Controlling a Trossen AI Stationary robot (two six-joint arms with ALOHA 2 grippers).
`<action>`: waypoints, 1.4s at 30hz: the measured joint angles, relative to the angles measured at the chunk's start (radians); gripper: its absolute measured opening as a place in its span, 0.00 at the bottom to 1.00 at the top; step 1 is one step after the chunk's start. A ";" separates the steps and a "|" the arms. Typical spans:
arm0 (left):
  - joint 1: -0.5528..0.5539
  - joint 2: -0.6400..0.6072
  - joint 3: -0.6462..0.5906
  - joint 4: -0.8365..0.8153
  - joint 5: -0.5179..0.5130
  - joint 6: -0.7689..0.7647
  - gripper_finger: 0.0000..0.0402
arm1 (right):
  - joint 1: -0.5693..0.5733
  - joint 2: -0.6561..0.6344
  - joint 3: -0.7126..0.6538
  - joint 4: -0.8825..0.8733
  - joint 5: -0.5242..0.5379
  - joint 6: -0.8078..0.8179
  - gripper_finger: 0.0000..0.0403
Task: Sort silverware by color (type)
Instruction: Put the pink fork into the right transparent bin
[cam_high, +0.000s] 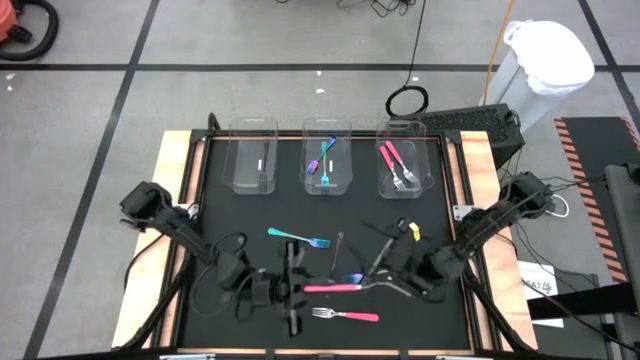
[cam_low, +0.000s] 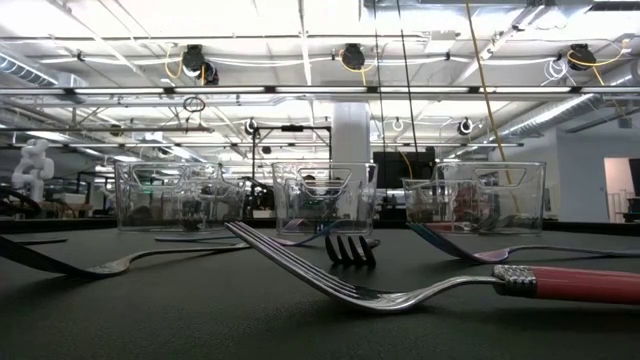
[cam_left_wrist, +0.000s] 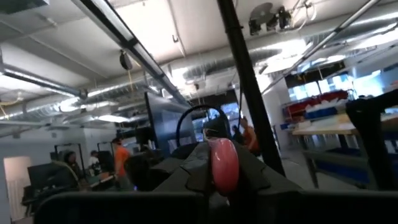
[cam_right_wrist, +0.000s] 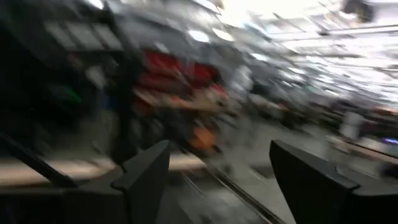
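My left gripper (cam_high: 288, 290) sits at the near middle of the table, shut on a pink-handled fork (cam_high: 335, 288) whose silver tine end reaches toward my right gripper (cam_high: 402, 278). The right gripper stands open by that end, and nothing shows between its fingers (cam_right_wrist: 146, 171) in its wrist view. Loose silverware lies flat on the black mat: a teal fork (cam_high: 297, 238), another pink fork (cam_high: 347, 315), a blue one (cam_high: 352, 278) and dark ones (cam_high: 375, 250). The middle bin (cam_high: 327, 160) holds blue and teal forks, and the right bin (cam_high: 402, 165) holds pink ones. My left gripper pinches the pink fork's handle (cam_left_wrist: 224, 165) between its two fingers. The fingers come from the table's left, tipped a little upward, and the fork runs on in line with them toward the table's right. The hold lies near the handle's rounded end.
Three clear bins stand in a row at the mat's far edge, the left one (cam_high: 253, 155) among them. Wooden rails (cam_high: 175, 200) frame the mat. The near pink fork (cam_low: 420, 290) lies just before the low camera. People stand in the room beyond the table.
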 joint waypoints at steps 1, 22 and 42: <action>-0.008 -0.012 0.000 -0.026 -0.025 0.001 0.07 | 0.010 0.000 0.000 -0.027 0.029 0.001 0.69; -0.048 -0.263 0.001 -0.987 -0.313 -0.442 0.07 | 0.259 -0.039 0.000 0.021 0.374 -0.022 0.66; 0.143 -0.238 0.000 -1.380 -0.060 -0.819 0.07 | 0.172 -0.057 0.000 -0.218 0.054 0.187 0.66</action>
